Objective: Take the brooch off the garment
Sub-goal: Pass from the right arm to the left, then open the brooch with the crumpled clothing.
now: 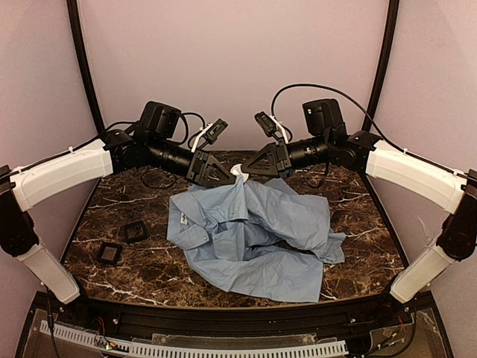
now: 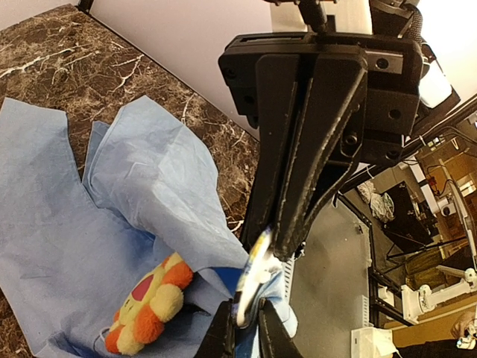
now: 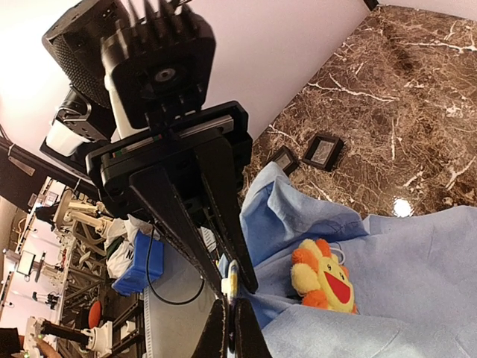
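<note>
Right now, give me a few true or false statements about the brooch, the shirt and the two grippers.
The brooch is on the garment. True.
The left gripper meets the right gripper above the garment's raised fold. True.
The right gripper is wide open. False: it is shut.
The black square pads lie on the garment. False: they sit on the table, left of it.
</note>
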